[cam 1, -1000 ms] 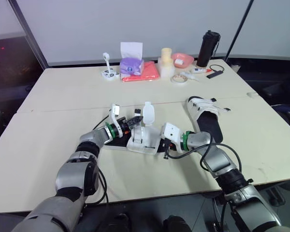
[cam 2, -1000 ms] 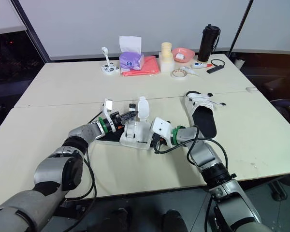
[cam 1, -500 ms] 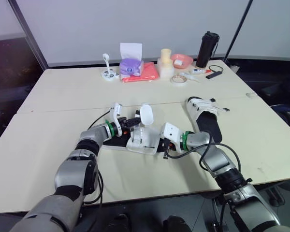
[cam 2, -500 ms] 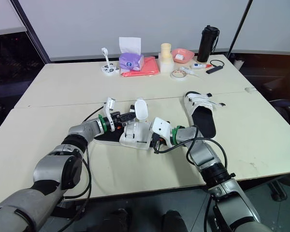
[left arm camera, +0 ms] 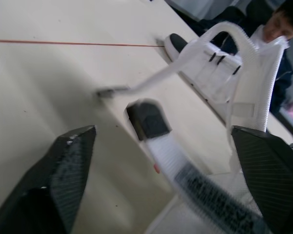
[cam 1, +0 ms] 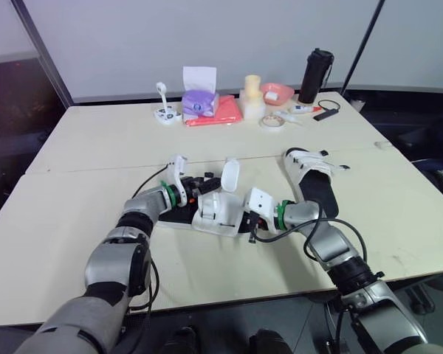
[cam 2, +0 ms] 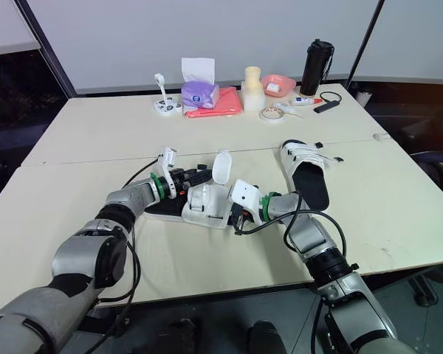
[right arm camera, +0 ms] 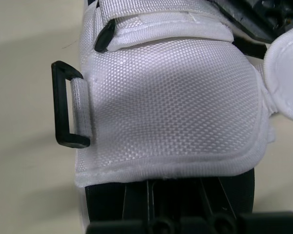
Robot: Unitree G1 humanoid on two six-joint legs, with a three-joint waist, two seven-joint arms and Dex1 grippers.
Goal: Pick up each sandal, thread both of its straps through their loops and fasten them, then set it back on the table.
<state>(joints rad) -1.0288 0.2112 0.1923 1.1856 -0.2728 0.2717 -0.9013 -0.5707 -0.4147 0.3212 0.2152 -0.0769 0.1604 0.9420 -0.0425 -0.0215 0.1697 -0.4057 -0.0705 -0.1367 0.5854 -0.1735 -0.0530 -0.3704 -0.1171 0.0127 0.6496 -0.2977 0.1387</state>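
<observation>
Right now the near sandal (cam 1: 218, 215) lies flat on the table (cam 1: 96, 147) between the two arms, black sole down, white upper facing up. One loose strap (cam 1: 229, 175) stands up from its far side, and the left gripper (cam 1: 215, 181) sits just beside that strap, released. Its fingers (left arm camera: 68, 168) are spread wide, with the black-tipped strap end lying in the gap between them. The right gripper (cam 1: 245, 223) is pressed close against the sandal's near end, looking straight onto the woven upper and its black loop (right arm camera: 64, 105) — it is clenched shut. The second sandal (cam 1: 314, 184) rests on the table well apart, to the right.
</observation>
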